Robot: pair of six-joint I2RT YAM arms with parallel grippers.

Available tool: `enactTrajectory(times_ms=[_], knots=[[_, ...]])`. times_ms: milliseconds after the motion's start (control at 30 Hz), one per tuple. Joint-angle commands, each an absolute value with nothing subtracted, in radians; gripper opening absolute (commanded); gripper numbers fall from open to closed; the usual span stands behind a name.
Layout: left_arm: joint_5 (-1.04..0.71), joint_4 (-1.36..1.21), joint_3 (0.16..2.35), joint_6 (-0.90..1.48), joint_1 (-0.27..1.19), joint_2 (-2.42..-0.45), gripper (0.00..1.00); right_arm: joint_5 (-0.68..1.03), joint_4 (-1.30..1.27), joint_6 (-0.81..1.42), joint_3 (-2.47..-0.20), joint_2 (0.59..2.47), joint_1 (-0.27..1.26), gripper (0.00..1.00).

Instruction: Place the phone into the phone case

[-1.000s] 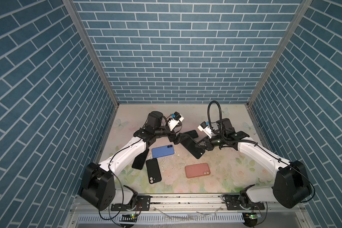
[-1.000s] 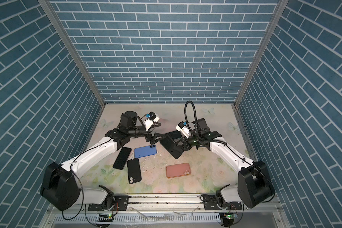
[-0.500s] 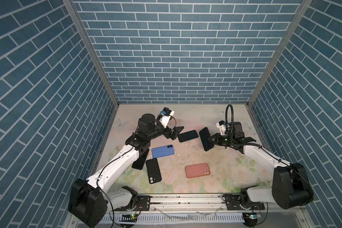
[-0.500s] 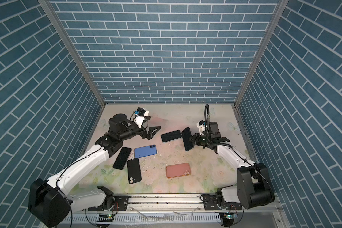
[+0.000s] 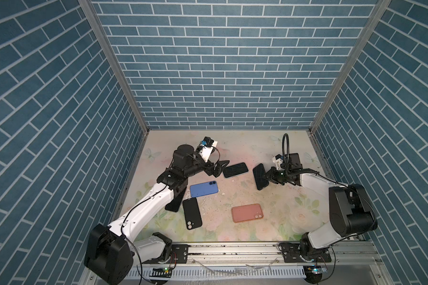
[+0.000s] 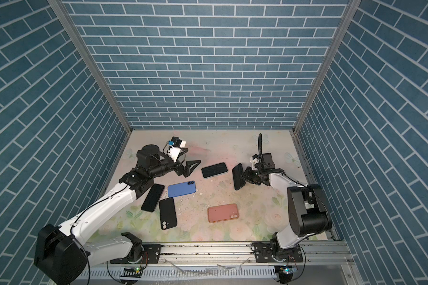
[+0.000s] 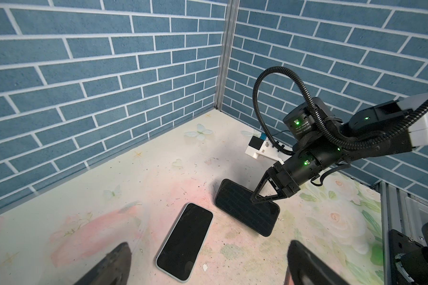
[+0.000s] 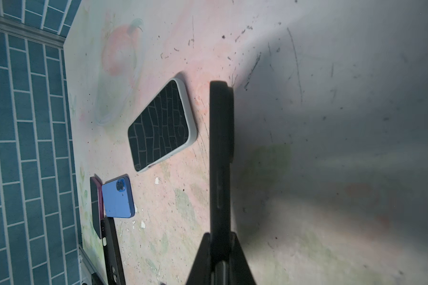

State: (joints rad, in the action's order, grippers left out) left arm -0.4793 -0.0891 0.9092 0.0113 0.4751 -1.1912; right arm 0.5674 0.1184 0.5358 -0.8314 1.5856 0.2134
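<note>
A pale-rimmed phone (image 5: 235,170) lies screen-up on the worktop (image 5: 257,148), seemingly already cased. The right tool (image 5: 267,176) is clamped on a black slab (image 5: 259,176) held on edge, phone or case unclear. The left tool (image 5: 220,167) gapes wide, empty.

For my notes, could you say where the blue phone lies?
In both top views the blue phone lies left of centre, just behind the black case.

White arm links (image 5: 145,206) join black motor housings (image 5: 349,212); a ribbed black cable (image 7: 256,98) carries past green indicator lights (image 7: 297,122).
</note>
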Motion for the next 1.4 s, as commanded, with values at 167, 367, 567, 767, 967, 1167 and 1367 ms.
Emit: enactTrajectory(times_ms=[167,367,567,767,967,1167,1367], knots=[[-0.497,-0.115,0.906,0.018,0.469,-1.192,1.00,0.598,0.118,0.524,-0.915,1.701,0.207,0.00],[-0.484,-0.102,0.914,0.018,0.468,-1.192,1.00,0.518,0.171,0.490,-0.923,1.718,0.207,0.11],[-0.437,-0.023,0.954,0.024,0.469,-1.198,1.00,0.421,0.203,0.472,-0.919,1.719,0.207,0.20],[-0.415,0.049,0.968,0.051,0.468,-1.189,1.00,0.368,0.194,0.476,-0.914,1.720,0.207,0.22],[-0.342,0.168,0.974,0.092,0.468,-1.156,0.99,0.298,0.207,0.460,-0.914,1.695,0.207,0.37],[-0.145,0.358,0.982,0.201,0.469,-1.119,1.00,0.249,0.240,0.441,-0.938,1.633,0.207,0.44],[-0.008,0.636,1.021,0.386,0.464,-1.192,1.00,0.282,0.117,0.388,-0.893,1.478,0.301,0.43]])
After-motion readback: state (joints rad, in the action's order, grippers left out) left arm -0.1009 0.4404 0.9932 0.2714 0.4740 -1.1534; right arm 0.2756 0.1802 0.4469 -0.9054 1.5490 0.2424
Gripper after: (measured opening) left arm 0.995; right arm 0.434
